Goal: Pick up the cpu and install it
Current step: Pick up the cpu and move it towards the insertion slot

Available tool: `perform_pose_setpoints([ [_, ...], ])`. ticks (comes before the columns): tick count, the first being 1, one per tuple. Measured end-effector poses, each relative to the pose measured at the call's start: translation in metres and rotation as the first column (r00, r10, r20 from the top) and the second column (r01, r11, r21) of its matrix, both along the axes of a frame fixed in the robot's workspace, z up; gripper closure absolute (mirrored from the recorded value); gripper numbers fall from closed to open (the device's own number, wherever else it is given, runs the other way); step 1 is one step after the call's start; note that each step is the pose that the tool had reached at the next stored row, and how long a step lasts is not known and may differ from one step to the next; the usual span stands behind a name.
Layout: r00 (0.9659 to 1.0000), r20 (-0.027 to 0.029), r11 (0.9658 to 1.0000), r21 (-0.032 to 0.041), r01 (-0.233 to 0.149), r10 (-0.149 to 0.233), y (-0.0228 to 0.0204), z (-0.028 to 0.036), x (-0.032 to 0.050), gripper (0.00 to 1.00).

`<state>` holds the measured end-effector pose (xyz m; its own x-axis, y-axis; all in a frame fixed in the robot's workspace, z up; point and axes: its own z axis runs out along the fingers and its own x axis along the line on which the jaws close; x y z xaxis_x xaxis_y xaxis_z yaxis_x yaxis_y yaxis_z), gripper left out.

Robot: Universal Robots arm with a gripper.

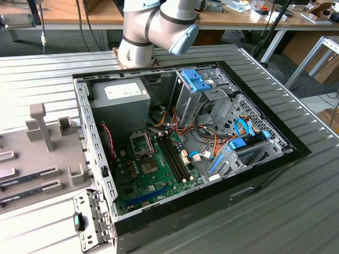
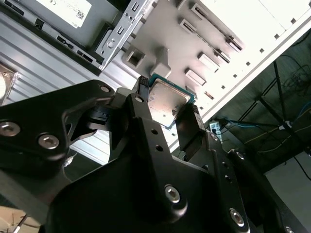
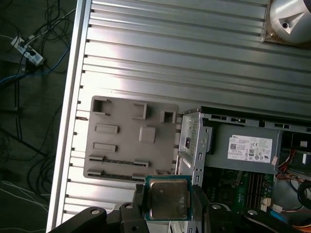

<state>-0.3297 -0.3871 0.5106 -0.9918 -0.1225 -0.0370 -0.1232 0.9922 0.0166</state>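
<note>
Over the ribbed table (image 3: pixel 194 58) — jaws clamped on the cpu (image 3: pixel 167 199), lid facing the wrist cameras.

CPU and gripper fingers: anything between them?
Nothing. In both wrist views the cpu sits directly in the gripper, with the fingers pressed against its opposite edges and no gap or other part between.
</note>
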Motion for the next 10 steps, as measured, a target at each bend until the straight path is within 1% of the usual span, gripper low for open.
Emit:
perform_pose_setpoints([
  [7, 1.0, 0.0, 1.0, 0.0, 0.0, 0.0, 0.0, -0.003, 0.0122, 0.53],
  [10, 1.0, 0.0001, 1.0, 0.0, 0.0, 0.0, 0.0, -0.0047, 0.0189, 0.53],
])
